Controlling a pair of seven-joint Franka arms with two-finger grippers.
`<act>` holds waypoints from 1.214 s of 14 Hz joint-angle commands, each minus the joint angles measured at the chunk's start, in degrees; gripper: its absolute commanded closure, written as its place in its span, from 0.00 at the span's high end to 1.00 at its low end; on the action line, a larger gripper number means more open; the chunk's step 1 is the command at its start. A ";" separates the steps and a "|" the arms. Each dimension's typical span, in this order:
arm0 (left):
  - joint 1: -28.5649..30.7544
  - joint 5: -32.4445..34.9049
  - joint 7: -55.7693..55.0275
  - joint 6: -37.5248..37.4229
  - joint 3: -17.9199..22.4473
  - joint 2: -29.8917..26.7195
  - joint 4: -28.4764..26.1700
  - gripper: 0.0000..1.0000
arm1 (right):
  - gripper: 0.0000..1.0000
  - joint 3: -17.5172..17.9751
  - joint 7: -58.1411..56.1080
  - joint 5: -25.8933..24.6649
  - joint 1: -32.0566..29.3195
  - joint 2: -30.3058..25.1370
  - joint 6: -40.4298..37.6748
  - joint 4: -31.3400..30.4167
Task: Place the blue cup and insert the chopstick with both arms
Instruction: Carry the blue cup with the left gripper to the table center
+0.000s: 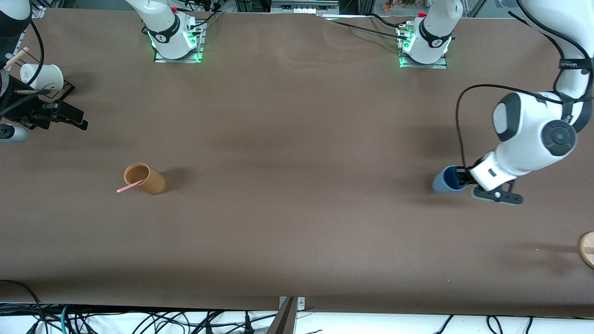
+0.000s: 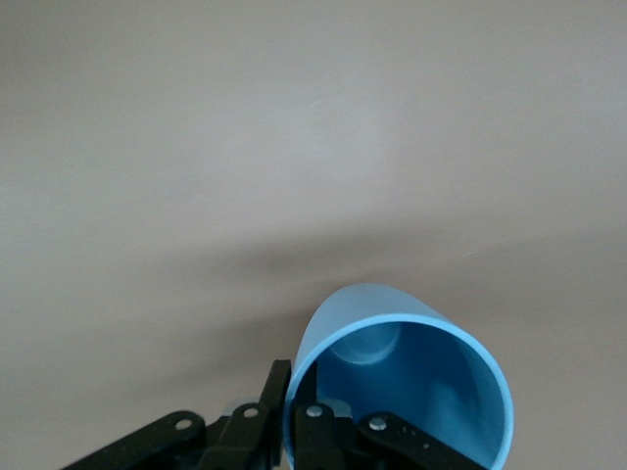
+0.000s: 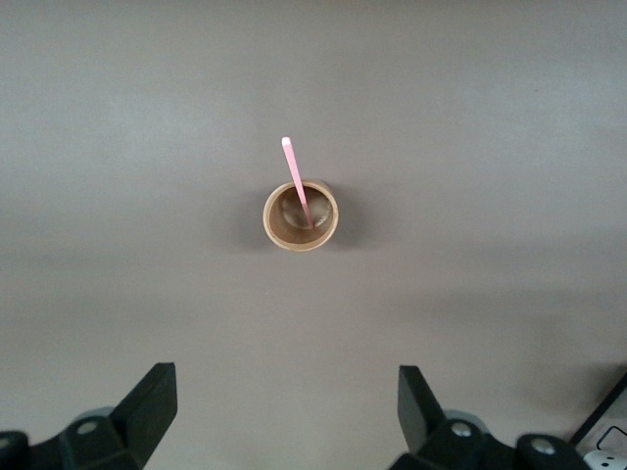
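We see the left gripper (image 1: 464, 178) clamped on the blue cup's (image 1: 446, 180) rim at the left arm's end of the table, the right gripper (image 3: 284, 416) spread wide above the tan cup (image 1: 145, 178) holding the chopstick (image 1: 129, 187).

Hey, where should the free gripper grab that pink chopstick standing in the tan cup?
Grip the chopstick on its bare upper end, which leans out past the rim of the tan cup. Come from above with the right gripper, jaws open and astride the thin shaft; the lower part sits inside the cup, out of reach. The left gripper is busy holding the blue cup.
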 commanded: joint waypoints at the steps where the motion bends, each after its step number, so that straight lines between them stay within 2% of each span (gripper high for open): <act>1: -6.87 -0.54 -10.19 -3.83 -0.12 0.87 5.05 0.00 | 1.00 0.26 -0.61 0.11 -0.36 0.44 -1.21 1.59; 4: -15.39 -0.63 -20.48 -6.46 -0.12 3.84 11.11 0.00 | 1.00 0.26 -0.61 0.11 -0.36 0.44 -1.21 1.59; 9: -28.58 -0.54 -30.95 -10.42 0.50 15.17 26.57 0.00 | 1.00 0.26 -0.61 0.11 -0.36 0.44 -1.21 1.59; 12: -32.46 -0.80 -35.53 -10.69 0.50 21.59 33.61 0.00 | 1.00 0.26 -0.61 0.11 -0.36 0.44 -1.21 1.59; 17: -37.21 -0.80 -45.45 -10.51 0.50 27.84 40.83 0.00 | 1.00 0.26 -0.61 0.11 -0.36 0.44 -1.21 1.59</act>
